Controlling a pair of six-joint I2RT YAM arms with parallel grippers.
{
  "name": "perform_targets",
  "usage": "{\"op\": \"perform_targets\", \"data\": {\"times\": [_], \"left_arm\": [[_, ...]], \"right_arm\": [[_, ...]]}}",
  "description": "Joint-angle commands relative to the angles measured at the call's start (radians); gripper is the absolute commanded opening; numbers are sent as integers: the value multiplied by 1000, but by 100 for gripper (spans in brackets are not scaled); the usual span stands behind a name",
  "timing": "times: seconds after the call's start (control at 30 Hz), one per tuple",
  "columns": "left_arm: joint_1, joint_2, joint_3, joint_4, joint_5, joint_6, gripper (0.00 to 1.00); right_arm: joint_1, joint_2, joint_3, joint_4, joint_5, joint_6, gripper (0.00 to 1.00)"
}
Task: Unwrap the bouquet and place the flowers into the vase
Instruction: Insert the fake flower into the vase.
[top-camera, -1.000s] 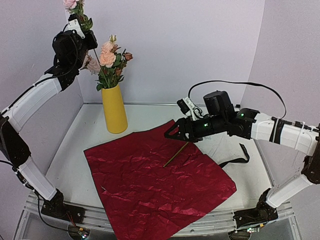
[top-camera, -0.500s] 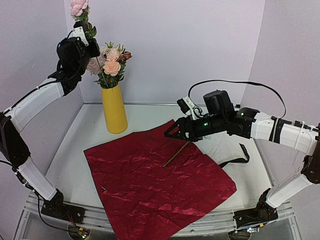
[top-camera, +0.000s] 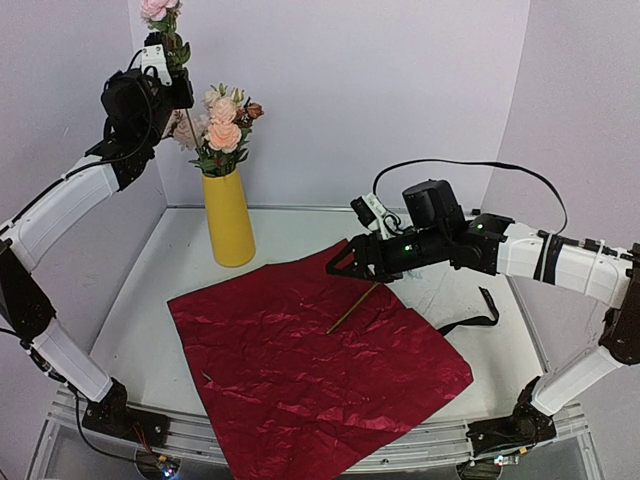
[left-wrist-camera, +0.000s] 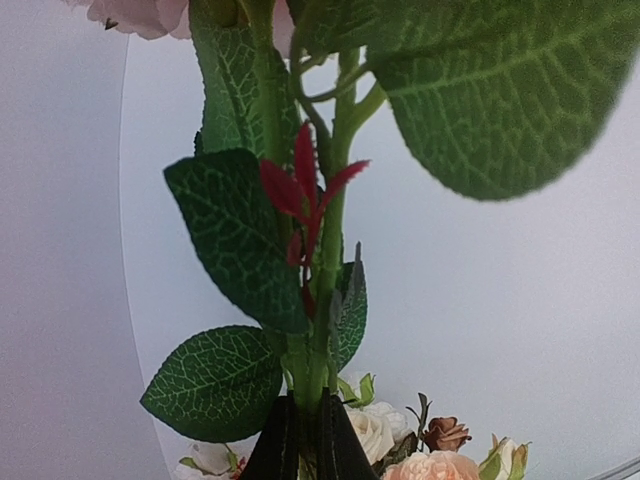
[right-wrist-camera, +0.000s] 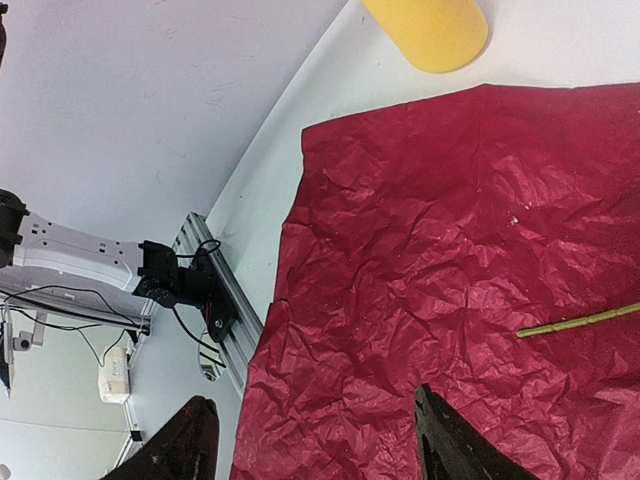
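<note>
Here, your left gripper (left-wrist-camera: 306, 445) clamps a green-stemmed pink artificial flower (left-wrist-camera: 245, 240) upright, bloom up; your right gripper (right-wrist-camera: 310, 420) hangs open, empty.

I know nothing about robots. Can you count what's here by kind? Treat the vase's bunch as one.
Robot arms: 2 (left arm, right arm)
Yellow vase: 1
Bunch of flowers in the vase: 1
Flower stem gripped by the left tool: 1
Red paper sheet: 1
Green stem lying on the paper: 1
Black ribbon: 1
Total: 8
</note>
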Motion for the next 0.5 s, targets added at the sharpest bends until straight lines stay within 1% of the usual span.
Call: {"op": "perform_targets", "data": {"times": [0.0,0.2,0.47], "left_arm": [[6,-30,63,34,13,32,0],[10,3,91,35,-8,-18,0],[30,41,99,40,20,-146,0]], "right_arm": [[-7,8,47,1,-16,-17,68],[-8,6,48,-2,-16,-16,68],[-10,-6,33,-2,-7,-10,68]]}}
